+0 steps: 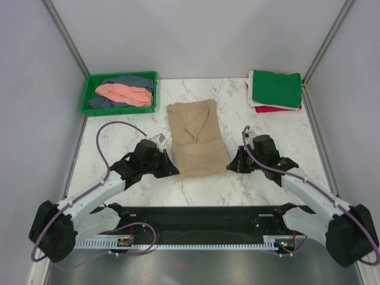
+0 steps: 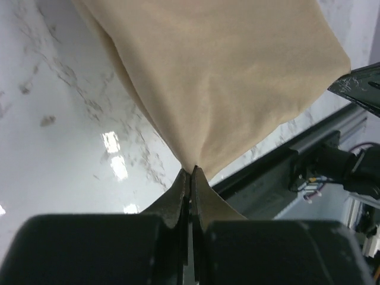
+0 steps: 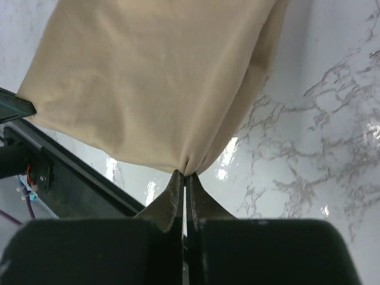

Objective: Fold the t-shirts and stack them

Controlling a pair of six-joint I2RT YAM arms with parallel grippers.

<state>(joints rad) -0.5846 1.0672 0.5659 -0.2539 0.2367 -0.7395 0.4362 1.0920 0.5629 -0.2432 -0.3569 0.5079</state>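
Observation:
A tan-beige t-shirt (image 1: 196, 138) lies lengthwise on the marble table, its sides folded in. My left gripper (image 1: 173, 168) is shut on its near left corner, and in the left wrist view the cloth (image 2: 219, 83) puckers into the closed tips (image 2: 190, 172). My right gripper (image 1: 230, 166) is shut on the near right corner; the tan cloth (image 3: 154, 77) bunches at its tips (image 3: 184, 173). A folded dark green t-shirt (image 1: 276, 88) lies on a red one (image 1: 278, 109) at the back right. Salmon pink (image 1: 124, 93) and grey-blue (image 1: 132, 81) t-shirts lie crumpled in the tray.
The green plastic tray (image 1: 91, 89) stands at the back left. Grey walls close in the table on both sides and behind. A black rail (image 1: 196, 217) with the arm bases runs along the near edge.

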